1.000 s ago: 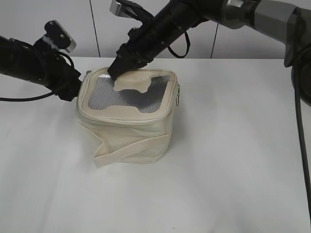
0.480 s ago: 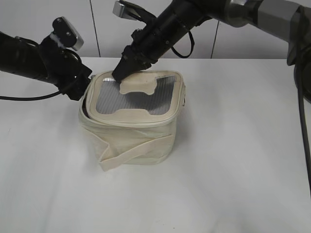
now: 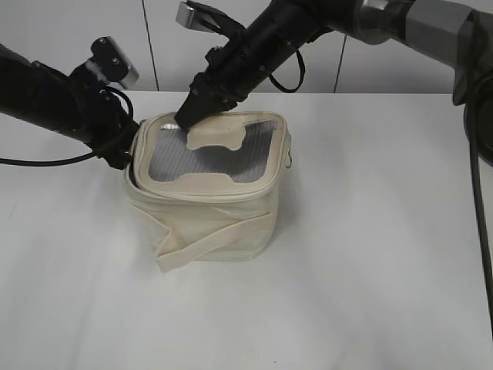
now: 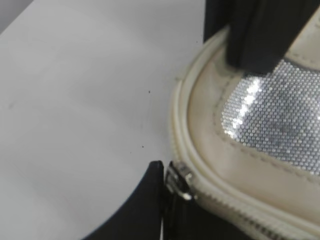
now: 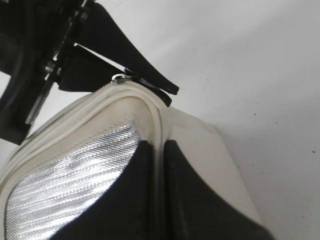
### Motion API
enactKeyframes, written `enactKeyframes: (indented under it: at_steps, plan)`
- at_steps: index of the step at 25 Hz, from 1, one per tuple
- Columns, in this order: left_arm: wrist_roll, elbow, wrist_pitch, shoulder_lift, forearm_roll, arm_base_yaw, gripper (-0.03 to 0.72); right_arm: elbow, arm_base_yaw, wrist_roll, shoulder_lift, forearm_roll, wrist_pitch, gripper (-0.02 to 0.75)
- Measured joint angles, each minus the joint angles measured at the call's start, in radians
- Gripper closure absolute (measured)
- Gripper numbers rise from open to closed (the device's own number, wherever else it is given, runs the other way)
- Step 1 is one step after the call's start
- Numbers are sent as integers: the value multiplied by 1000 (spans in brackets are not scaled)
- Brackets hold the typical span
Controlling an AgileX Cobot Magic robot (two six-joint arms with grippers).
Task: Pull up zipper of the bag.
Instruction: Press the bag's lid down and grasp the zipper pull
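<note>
The cream bag [image 3: 216,223] stands mid-table, its grey mesh lid [image 3: 204,158] facing up. My left gripper [image 3: 125,153] is at the lid's left back corner, shut on a silver slider [image 4: 181,179] of the cream zipper track [image 4: 179,125]. My right gripper [image 3: 187,117] is shut on the lid's back rim [image 5: 161,117], one finger on the mesh and one outside. The right wrist view shows the left gripper's black fingers [image 5: 145,75] and the slider's ring [image 5: 120,78] just past that corner. A dark gap shows under the lid on the bag's left side [image 3: 136,171].
A flat cream strap [image 3: 208,245] hangs across the bag's front. A second silver pull [image 3: 288,158] hangs at the lid's right edge. Black cables trail from both arms, with a white wall behind the table.
The left gripper moved right against the lid's left corner. The bag shifted slightly right and a gap opened under the lid's left side. The right gripper kept its hold.
</note>
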Motion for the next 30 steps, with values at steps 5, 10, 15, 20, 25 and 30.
enactKeyframes:
  at_steps: [5,10,15,20,25,30]
  plan:
    - [-72,68,2,-74,36,17,676,0,2,31,0,3,-8,691]
    - [-87,165,-20,-167,30,18,676,0,9,38,0,28,-8,692]
    - [-132,234,-23,-246,34,19,676,1,14,76,1,48,-6,692]
    - [-253,274,-22,-283,132,19,676,2,22,113,1,58,0,692]
    - [-446,294,10,-295,291,11,679,3,18,159,3,55,-29,694]
    - [-522,294,21,-296,330,-39,679,3,18,164,3,57,-29,694]
